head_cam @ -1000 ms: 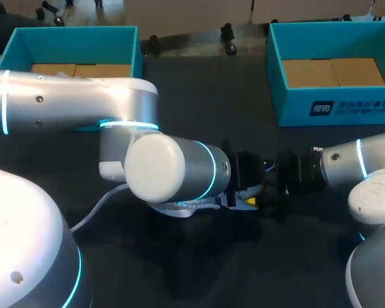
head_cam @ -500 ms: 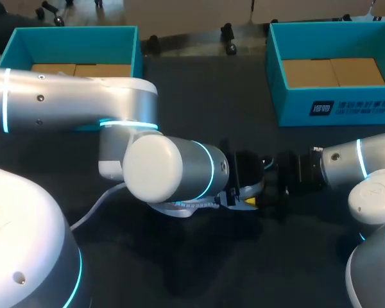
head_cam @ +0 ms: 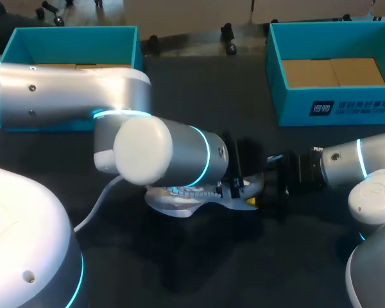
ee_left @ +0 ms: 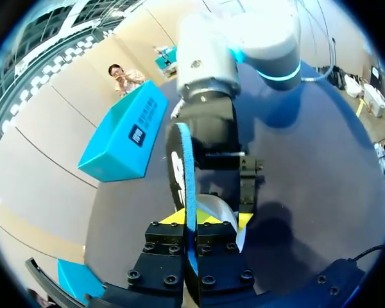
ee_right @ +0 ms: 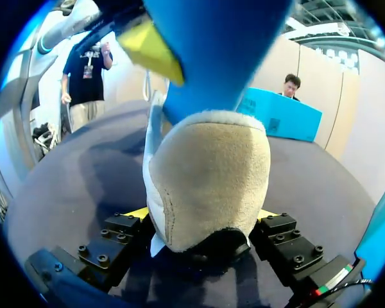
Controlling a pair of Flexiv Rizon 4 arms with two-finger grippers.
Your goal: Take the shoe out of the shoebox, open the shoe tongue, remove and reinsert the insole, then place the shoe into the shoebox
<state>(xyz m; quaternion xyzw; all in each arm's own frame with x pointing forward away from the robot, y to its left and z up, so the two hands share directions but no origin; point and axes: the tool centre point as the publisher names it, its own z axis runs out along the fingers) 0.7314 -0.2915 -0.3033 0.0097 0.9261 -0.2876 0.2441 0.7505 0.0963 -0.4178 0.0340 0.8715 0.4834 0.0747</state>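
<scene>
A grey-white shoe (head_cam: 179,200) lies on the dark table at the middle, partly under my left arm. Its padded beige heel (ee_right: 208,186) fills the gap between the fingers of my right gripper (ee_right: 205,221), which is shut on it from both sides. The blue insole (ee_left: 187,186) stands on edge, rising out of the shoe (ee_left: 218,208). My left gripper (ee_left: 196,221) is shut on the insole's thin edge. In the right wrist view the insole (ee_right: 212,51) looms above the heel, with a yellow left fingertip (ee_right: 151,48) against it. The grippers meet at the shoe's heel (head_cam: 253,192).
Two open teal shoeboxes stand at the back of the table, one at the left (head_cam: 70,38) and one at the right (head_cam: 333,109), each showing a brown cardboard bottom. My left arm's big elbow (head_cam: 154,151) hangs over the middle.
My left gripper has closed on the insole. The left arm has shifted a little to the left, uncovering more of the shoe. The right arm has kept still.
</scene>
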